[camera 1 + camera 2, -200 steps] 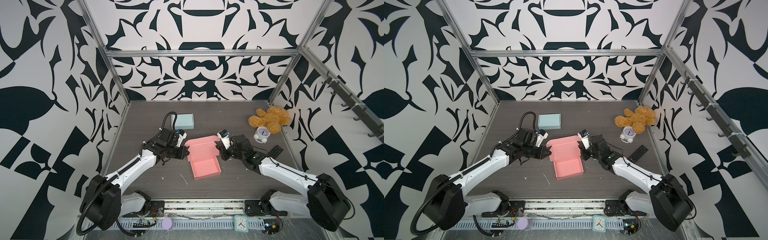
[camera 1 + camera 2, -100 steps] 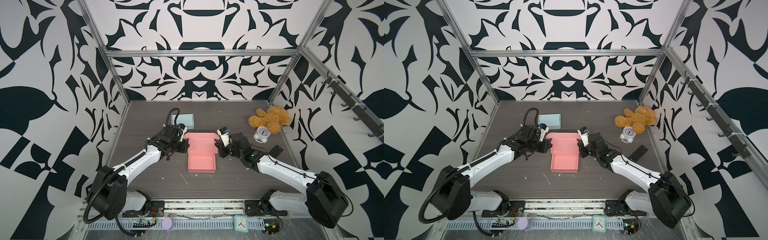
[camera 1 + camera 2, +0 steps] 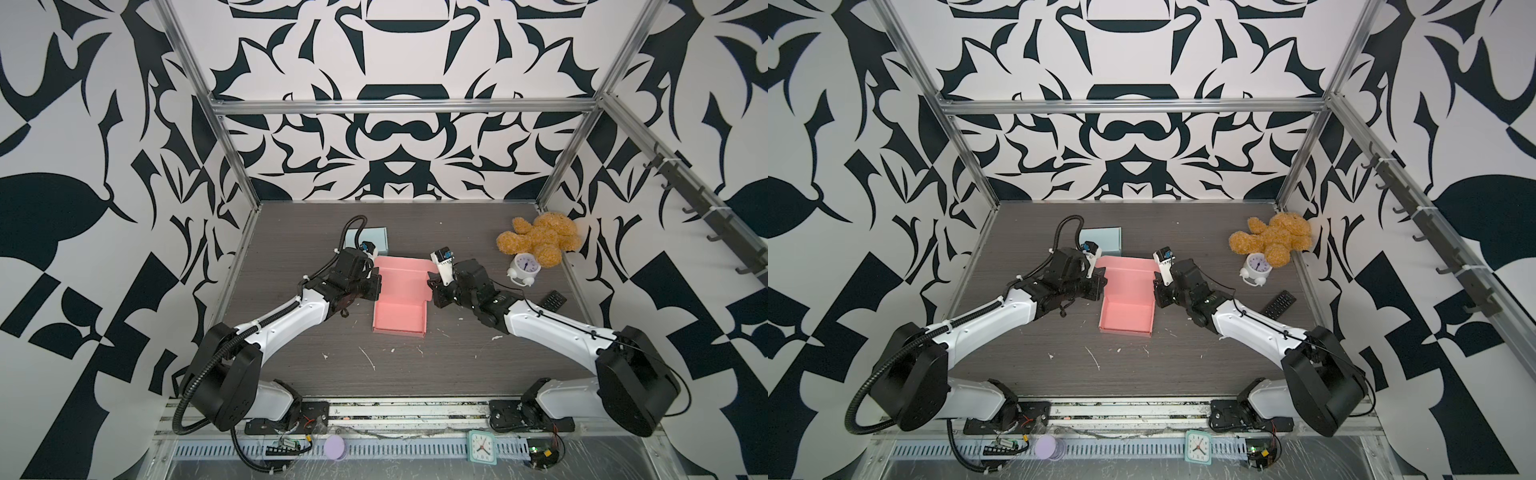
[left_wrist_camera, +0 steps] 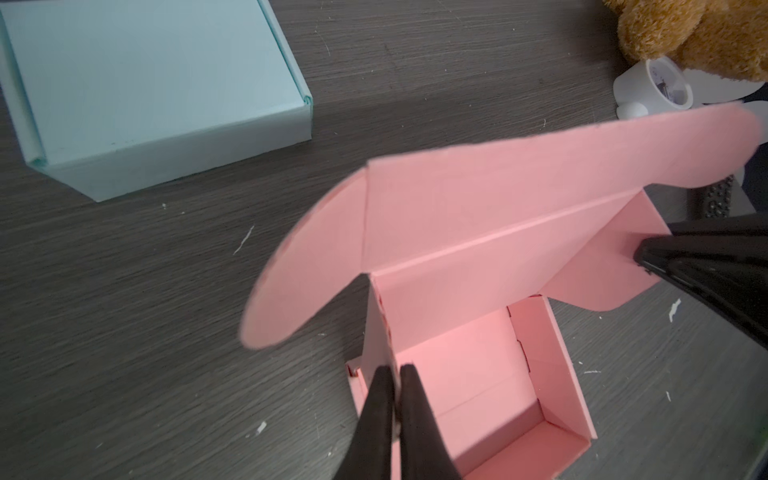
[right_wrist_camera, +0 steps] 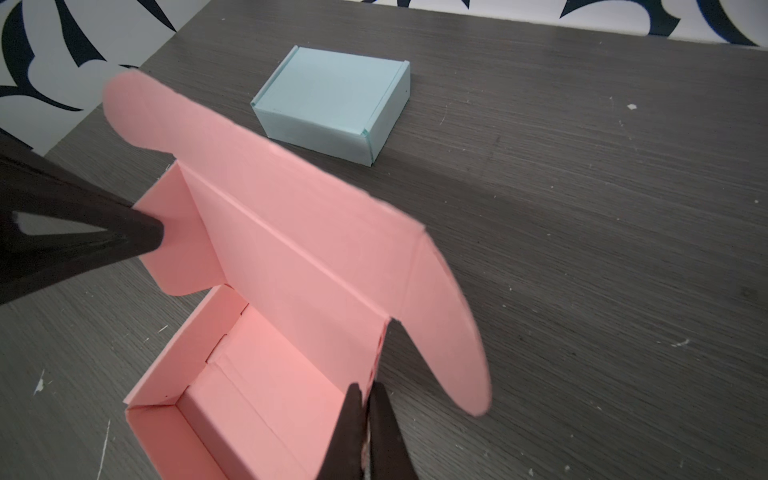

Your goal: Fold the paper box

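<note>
Since a second ago the box (image 3: 399,316) has swung round. It was lying askew, and now it is sitting square to the front edge near the middle of the table (image 3: 457,365). Both arms have shifted back with it. We are seeing its lid standing up along the far side and the tray lying open upward. The left gripper (image 4: 397,372) is pinching the lid's left side flap, its fingers (image 4: 380,399) nearly together on the card. The right gripper (image 5: 365,388) is gripping the right side flap the same way. A blue box (image 4: 145,91) is lying closed just behind the left gripper. A teddy (image 3: 540,239), a clock (image 3: 524,266) and a remote (image 3: 553,300) are sitting well apart from the box, at the right.
</note>
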Controlling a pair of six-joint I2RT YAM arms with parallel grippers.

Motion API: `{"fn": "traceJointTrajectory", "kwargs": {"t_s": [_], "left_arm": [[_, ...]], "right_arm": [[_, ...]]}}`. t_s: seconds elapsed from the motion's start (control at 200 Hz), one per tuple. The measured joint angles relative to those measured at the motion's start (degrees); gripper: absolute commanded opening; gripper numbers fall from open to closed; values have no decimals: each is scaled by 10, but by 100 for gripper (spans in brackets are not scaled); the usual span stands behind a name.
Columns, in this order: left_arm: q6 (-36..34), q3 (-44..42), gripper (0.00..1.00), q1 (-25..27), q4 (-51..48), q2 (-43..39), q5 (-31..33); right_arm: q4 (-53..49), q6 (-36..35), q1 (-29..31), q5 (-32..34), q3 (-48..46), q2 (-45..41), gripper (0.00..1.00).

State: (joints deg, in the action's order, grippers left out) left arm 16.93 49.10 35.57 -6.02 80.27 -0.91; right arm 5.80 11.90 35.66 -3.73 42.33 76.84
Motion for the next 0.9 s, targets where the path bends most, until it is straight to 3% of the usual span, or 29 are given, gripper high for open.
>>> {"fn": "traceJointTrajectory", "kwargs": {"t_s": [0.455, 0.9], "left_arm": [[-17, -13, 10, 15, 91, 14, 53], [-47, -98, 12, 49, 214, 31, 96]], "right_arm": [[10, 2, -2, 8, 21, 43, 14], [10, -4, -3, 14, 27, 55, 14]]}}
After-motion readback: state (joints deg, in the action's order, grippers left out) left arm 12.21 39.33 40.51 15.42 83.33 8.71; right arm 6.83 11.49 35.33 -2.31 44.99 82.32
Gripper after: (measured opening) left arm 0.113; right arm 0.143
